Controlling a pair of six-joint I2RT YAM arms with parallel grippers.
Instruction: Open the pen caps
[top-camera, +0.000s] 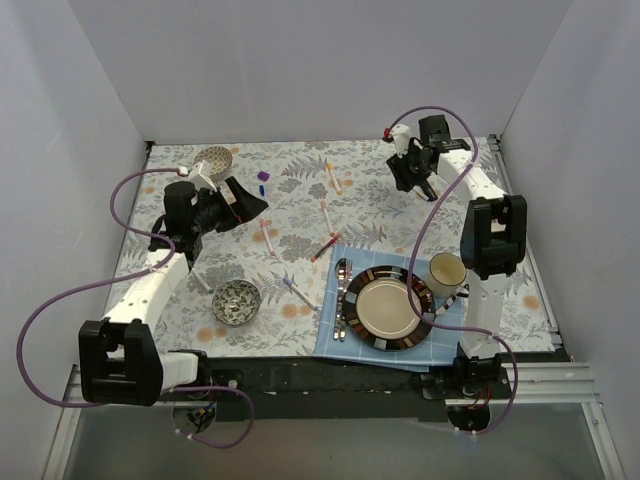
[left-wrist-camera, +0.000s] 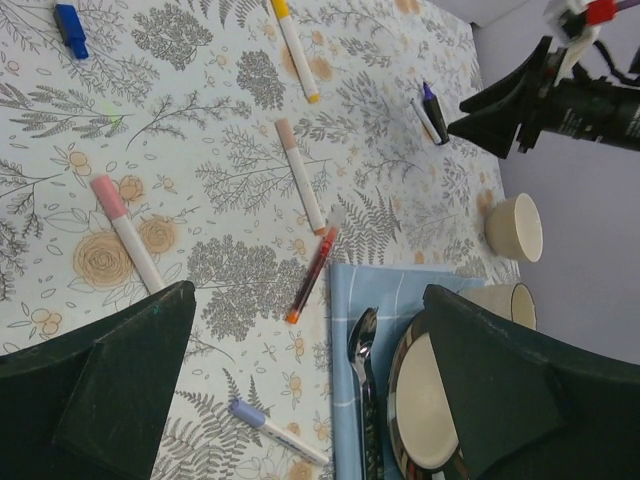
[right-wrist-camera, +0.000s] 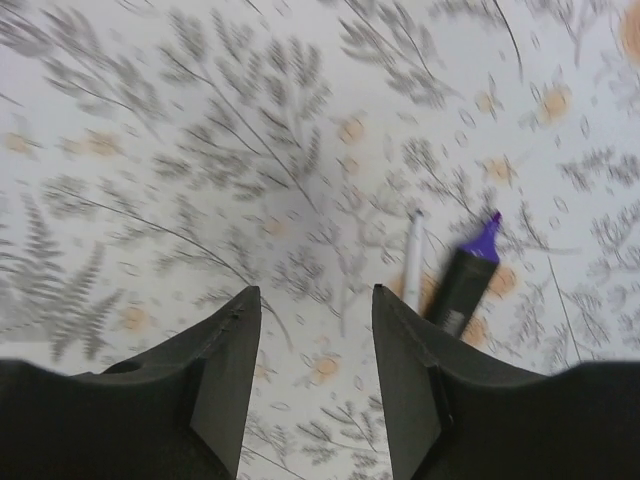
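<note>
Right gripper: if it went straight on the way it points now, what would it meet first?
Probably bare floral tablecloth: the right gripper, open and empty, points down at it. The purple marker and a thin white pen lie just right of that line; depth is unclear.

Bright, even light, soft shadows; the right wrist view is motion-blurred, smearing the purple marker (right-wrist-camera: 462, 290).
</note>
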